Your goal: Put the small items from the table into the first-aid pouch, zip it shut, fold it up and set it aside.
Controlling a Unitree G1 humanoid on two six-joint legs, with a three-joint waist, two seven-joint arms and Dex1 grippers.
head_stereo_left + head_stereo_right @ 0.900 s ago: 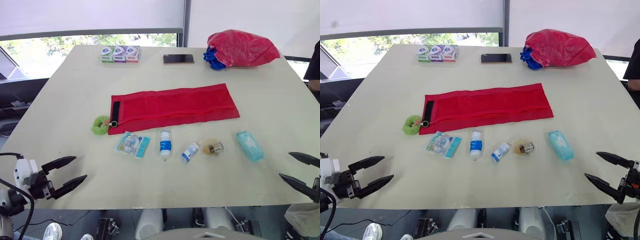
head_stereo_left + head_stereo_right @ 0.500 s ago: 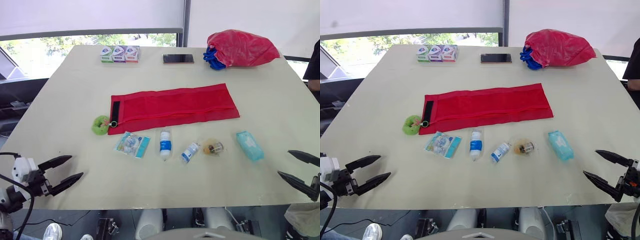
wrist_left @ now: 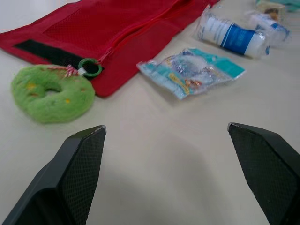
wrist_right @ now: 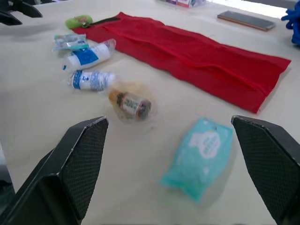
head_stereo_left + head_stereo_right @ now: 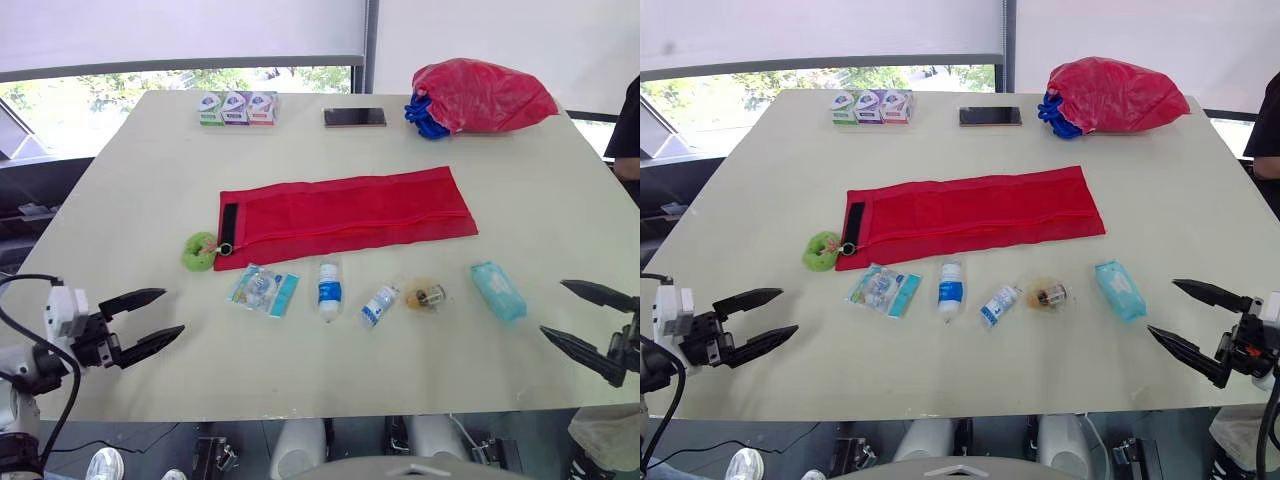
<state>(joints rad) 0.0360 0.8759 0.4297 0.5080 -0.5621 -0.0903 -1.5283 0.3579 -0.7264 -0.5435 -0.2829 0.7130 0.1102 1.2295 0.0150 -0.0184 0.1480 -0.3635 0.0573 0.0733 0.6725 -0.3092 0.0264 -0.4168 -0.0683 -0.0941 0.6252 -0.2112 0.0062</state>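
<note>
A: Surface and room?
B: Pale beige table. Window behind it with a white blind partly down and trees outside. A person's dark sleeve at the right edge

A: Pouch?
B: Red pouch, flat and unfolded mid-table, with a black strip at its left end. A green ring touches that corner

A: Small items?
B: In a row on the table just in front of the pouch. From the left: packet, bottle with a blue label, smaller bottle, wrapped vial, teal wipes

A: Far edge?
B: Three boxes side by side, then a phone, then a red bag with blue cloth at its mouth

A: Any writing?
B: Labels and box print are too small to read

A: Grippers?
B: Left gripper is over the near left corner, fingers spread, nothing between them. Right gripper is over the near right corner, also spread and empty, near the wipes
</note>
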